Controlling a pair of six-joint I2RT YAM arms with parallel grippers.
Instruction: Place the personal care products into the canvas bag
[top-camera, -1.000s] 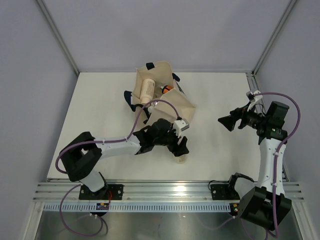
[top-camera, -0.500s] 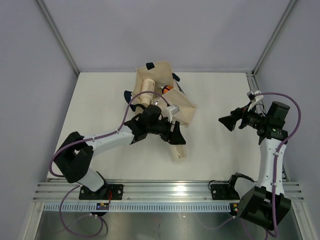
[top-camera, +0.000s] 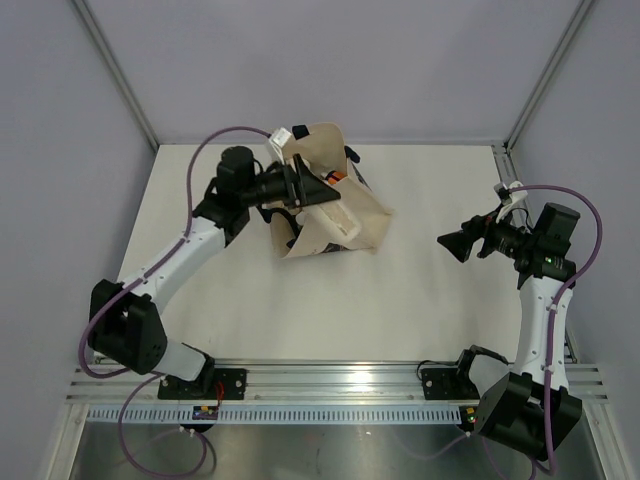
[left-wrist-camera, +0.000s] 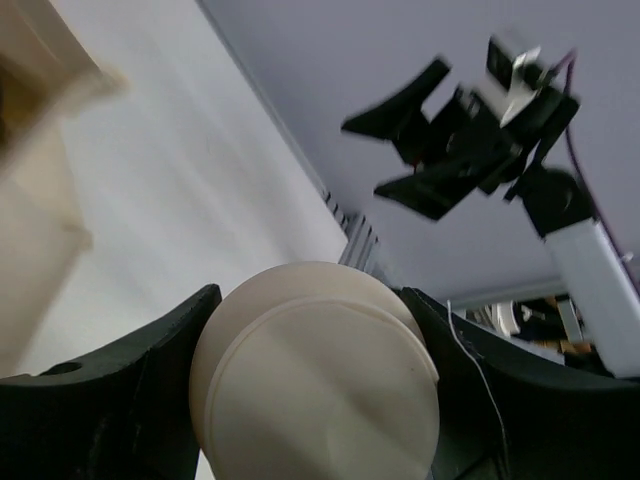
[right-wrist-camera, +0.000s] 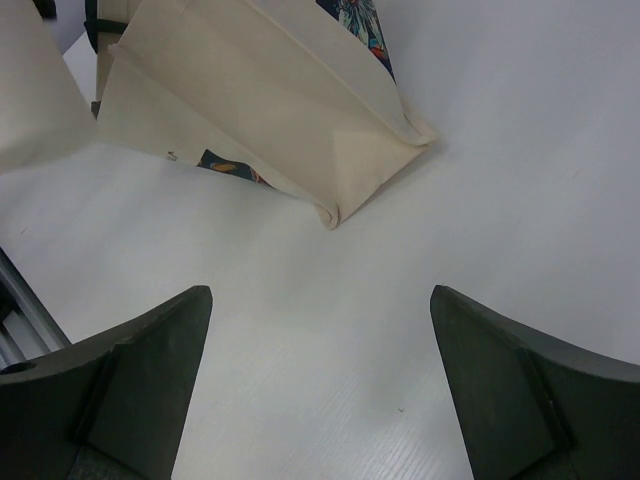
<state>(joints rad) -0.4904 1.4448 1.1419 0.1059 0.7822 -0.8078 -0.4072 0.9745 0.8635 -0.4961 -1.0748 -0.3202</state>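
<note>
My left gripper (top-camera: 312, 192) is shut on a cream-white bottle (left-wrist-camera: 320, 390) and holds it over the canvas bag (top-camera: 366, 216) at the back of the table. In the left wrist view the bottle's round end fills the space between the fingers (left-wrist-camera: 130, 390), and blurred beige cloth (left-wrist-camera: 30, 250) lies to the left. In the top view the bottle is hard to tell from the cloth. A small orange bottle (top-camera: 336, 177) shows in the bag's mouth. My right gripper (top-camera: 446, 243) is open and empty, right of the bag. The right wrist view shows the bag's corner (right-wrist-camera: 300, 130).
The bag's dark printed panel (right-wrist-camera: 360, 25) faces the near side. The white table (top-camera: 430, 310) ends at a metal rail along the near edge. Grey walls close in the back and sides. The right gripper also shows in the left wrist view (left-wrist-camera: 430, 140).
My left arm swung from the near middle of the table back and left to the bag, carrying the cream-white bottle. The bag's cloth has not shifted. The right arm has not moved.
</note>
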